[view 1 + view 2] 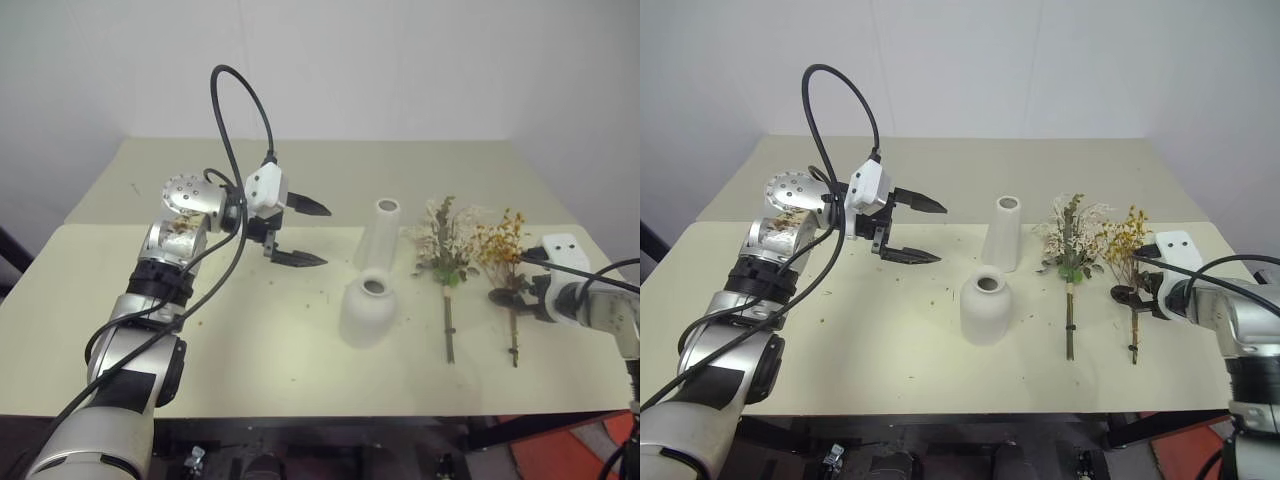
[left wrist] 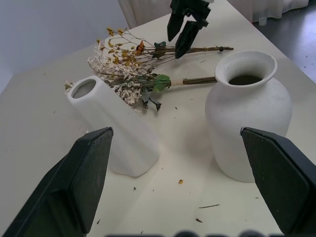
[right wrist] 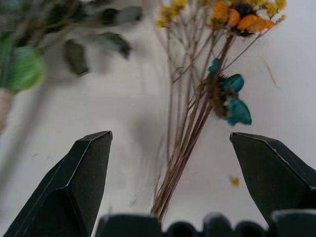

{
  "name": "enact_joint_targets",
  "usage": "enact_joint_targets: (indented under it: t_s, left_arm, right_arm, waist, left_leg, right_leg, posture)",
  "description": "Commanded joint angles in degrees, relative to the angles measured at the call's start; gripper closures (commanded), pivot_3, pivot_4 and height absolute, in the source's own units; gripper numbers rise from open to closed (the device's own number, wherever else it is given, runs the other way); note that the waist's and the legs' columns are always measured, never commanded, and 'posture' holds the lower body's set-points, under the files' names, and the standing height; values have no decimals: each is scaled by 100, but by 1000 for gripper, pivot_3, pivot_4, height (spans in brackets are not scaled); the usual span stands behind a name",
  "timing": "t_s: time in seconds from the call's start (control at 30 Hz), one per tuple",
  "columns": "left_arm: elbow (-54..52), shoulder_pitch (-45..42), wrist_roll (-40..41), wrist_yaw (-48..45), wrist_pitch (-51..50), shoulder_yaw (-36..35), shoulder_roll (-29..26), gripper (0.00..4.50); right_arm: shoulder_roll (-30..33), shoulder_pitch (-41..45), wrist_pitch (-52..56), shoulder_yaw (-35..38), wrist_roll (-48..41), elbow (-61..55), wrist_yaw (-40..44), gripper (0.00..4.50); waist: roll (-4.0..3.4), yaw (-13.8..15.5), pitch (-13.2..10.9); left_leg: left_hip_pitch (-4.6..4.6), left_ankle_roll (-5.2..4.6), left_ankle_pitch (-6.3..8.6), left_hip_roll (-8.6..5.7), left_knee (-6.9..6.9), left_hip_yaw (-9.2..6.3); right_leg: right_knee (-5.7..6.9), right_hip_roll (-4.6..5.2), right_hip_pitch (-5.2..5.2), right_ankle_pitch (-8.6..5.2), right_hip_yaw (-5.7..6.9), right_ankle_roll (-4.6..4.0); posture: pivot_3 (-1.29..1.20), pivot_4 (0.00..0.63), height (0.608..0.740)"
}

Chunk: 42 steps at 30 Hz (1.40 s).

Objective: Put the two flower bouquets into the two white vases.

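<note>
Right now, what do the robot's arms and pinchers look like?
Both arms are shiny silver with black joint bands. A thick black cable loops high over the left arm. The left gripper has a white block with two pointed black fingers, and a round silver cap with little holes sits behind it. The right gripper has a white casing and black fingers too.

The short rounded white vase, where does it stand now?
In the head views the short rounded white vase stands mid-table, just before the tall slim white vase and left of the cream-white bouquet.

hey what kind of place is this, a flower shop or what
More likely a robot test room than a shop: a plain cream table against bare white walls, holding just two white vases and two bouquets, with cabling on the arm.
</note>
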<state>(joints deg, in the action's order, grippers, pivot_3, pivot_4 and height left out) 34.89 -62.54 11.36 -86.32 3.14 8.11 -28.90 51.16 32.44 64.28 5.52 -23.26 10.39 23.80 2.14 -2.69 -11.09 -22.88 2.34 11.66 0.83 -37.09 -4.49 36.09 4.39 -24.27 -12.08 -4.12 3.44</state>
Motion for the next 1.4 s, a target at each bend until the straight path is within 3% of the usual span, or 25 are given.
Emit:
enact_joint_targets:
  t_s: [0.03, 0.17, 0.43, 0.73, 0.9, 1.07, 1.27, 1.4]
  left_arm:
    - [-269, 31, 201, 51, -88, -196, -13, 0]
    - [-472, 156, 210, 77, -199, -223, -109, 0]
    - [-829, 357, 246, 233, -382, -254, -265, 0]
    - [-842, 350, 249, 292, -413, -231, -271, 0]
    - [-815, 289, 256, 269, -404, -229, -266, 0]
    - [-729, 206, 278, 237, -386, -245, -265, 0]
    - [-468, 56, 269, 263, -262, -268, -186, 0]
    - [-401, 34, 285, 339, -233, -322, -174, 0]
  right_arm:
    - [4, 425, -410, -132, 349, 653, 185, 394]
    - [-38, 728, -328, -188, 396, 1047, 425, 1585]
    - [-168, 910, -297, -256, 624, 1381, 585, 4486]
    - [-225, 766, -284, 78, 831, 1052, 282, 4486]
    - [-284, 534, -890, 764, 1248, -75, -795, 4486]
    - [-779, 995, -1467, 1684, 1086, -1309, -1507, 4486]
    - [-1685, 1457, -3618, 1416, 1482, -1060, -2022, 4486]
    - [-2515, 1813, -4916, 1516, 1096, -502, -1974, 4486]
  waist:
    - [-3, 1, -2]
    - [-4, 0, -2]
    - [-4, -4, -3]
    - [-4, -6, -2]
    - [-7, 5, -4]
    - [-14, -31, -8]
    - [-14, -76, -7]
    - [-15, -114, -8]
  left_leg:
    - [-1, 0, 0, 0, 0, 0]
    - [-5, 0, 0, -1, 0, 0]
    - [-2, 0, 0, -1, 0, -1]
    - [1, 0, 0, -1, 0, -1]
    - [-2, 0, 0, -1, 0, -1]
    - [-1, 0, 0, 0, 2, -1]
    - [1, 0, 0, 0, 1, -3]
    - [-1, 0, 0, -2, 1, -1]
  right_leg:
    - [-1, 0, -2, 1, 0, -2]
    - [-2, 1, -3, 15, 0, -24]
    - [-1, 1, -1, 13, 0, -20]
    - [1, 0, 0, 14, 0, -21]
    - [2, 1, -3, 16, 1, -26]
    - [5, -2, -5, 13, -1, -19]
    - [1, -1, 1, 11, 1, -16]
    - [4, 1, -3, 22, -1, -33]
  posture:
    - [0, 150, 740]
    - [0, 150, 740]
    - [0, 150, 740]
    - [0, 150, 740]
    - [0, 150, 740]
    - [0, 150, 740]
    - [0, 150, 740]
    - [0, 150, 740]
